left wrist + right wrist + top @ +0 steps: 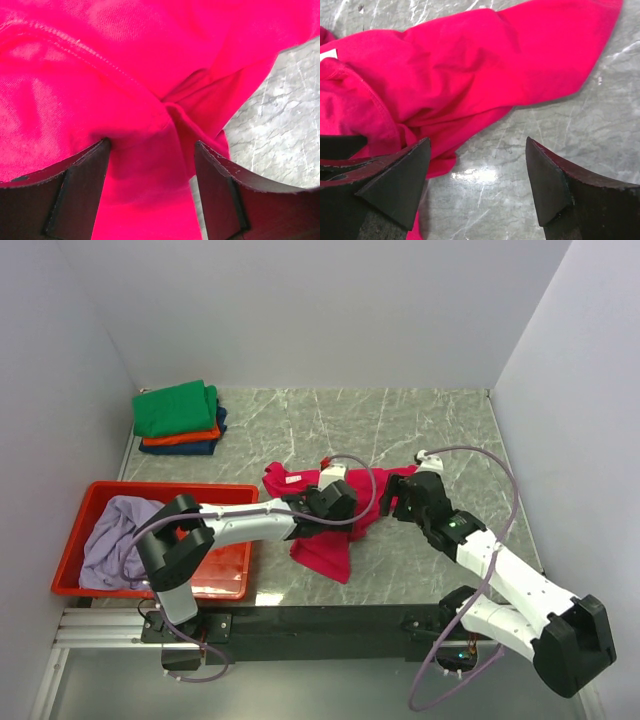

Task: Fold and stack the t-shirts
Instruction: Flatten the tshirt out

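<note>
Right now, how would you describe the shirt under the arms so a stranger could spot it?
On the grey marble table, dead centre, a crimson-pink shirt lies crumpled. The green, orange and blue shirts sit folded in the far left corner, and the lavender one is in the red tray.

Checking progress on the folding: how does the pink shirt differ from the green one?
The pink shirt lies crumpled and unfolded; the green shirt is neatly folded. Pink sits in the middle; green tops a stack in the far left corner. Both are plain cloth.
</note>
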{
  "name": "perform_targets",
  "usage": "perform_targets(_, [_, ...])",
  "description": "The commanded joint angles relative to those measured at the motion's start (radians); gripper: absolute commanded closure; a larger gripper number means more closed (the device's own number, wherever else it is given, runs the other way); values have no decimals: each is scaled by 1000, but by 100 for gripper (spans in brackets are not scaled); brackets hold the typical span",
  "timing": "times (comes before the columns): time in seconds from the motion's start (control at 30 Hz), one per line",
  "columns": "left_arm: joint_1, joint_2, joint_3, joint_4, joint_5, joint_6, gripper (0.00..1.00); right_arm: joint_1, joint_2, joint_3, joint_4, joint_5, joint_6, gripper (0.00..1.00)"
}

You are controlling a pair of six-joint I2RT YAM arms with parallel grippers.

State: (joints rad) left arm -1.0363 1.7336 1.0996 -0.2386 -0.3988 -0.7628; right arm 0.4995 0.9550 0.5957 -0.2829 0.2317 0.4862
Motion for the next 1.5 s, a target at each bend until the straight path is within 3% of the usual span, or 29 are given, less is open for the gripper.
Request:
perform_targets(0.0, [-1,27,54,41,-18,14,27,-6,22,1,56,-14,12,18])
perform_targets(0.17, [-1,83,72,28,-11,13,29,-3,62,-16,90,-69,23,22])
perform_targets(0.23, [-1,96,72,27,-11,14,40,-3,70,-26,103,-83,29,23])
perform_targets(0.27, [-1,101,71,22,-11,14,51,-4,71,-30,106,-98,31,23])
perform_targets(0.4, [-1,92,65,-13,-46,0,70,-3,74,-43,125,-120,35,24])
perform_targets(0.53, [1,29,45,-51,-106,-10,71,7,97,-45,139,-187,22,25])
perform_targets(0.67, [8,-29,14,-70,-115,-13,78,39,136,-40,160,-226,15,27])
perform_targets(1.03, [38,-158,-76,-114,-129,-46,79,125,323,33,209,-270,11,28])
perform_targets(1.47, [117,-411,-234,-162,-137,-75,78,133,291,70,105,-85,35,29])
